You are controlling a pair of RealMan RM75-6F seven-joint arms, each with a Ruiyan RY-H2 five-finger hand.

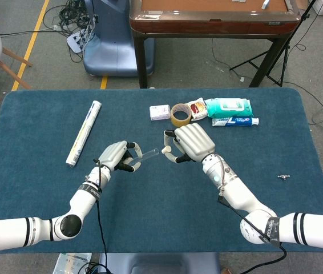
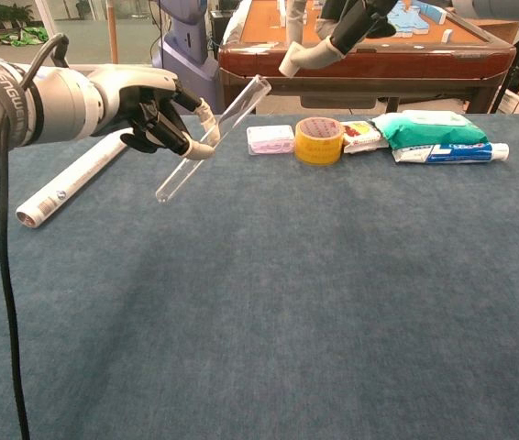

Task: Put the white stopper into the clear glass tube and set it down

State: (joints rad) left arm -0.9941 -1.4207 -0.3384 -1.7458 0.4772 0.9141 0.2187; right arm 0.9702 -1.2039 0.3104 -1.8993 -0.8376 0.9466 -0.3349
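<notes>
My left hand [image 1: 117, 156] [image 2: 154, 112] grips the clear glass tube [image 2: 212, 139] near its middle and holds it tilted above the table, open mouth up and to the right. In the head view the tube's mouth [image 1: 155, 152] points at my right hand [image 1: 188, 143]. That hand [image 2: 351, 23] pinches the white stopper [image 1: 165, 150] [image 2: 290, 65] at its fingertips. The stopper sits just right of and slightly above the tube's mouth, a small gap apart.
Along the back of the blue table [image 1: 161, 205] lie a small white box [image 1: 160, 112], a tape roll [image 1: 180, 115], a snack packet [image 1: 198, 108], a green wipes pack [image 1: 228, 107] and a toothpaste tube [image 1: 235, 121]. A rolled paper tube [image 1: 84, 132] lies at the left. A small metal piece [image 1: 283, 177] lies at the right.
</notes>
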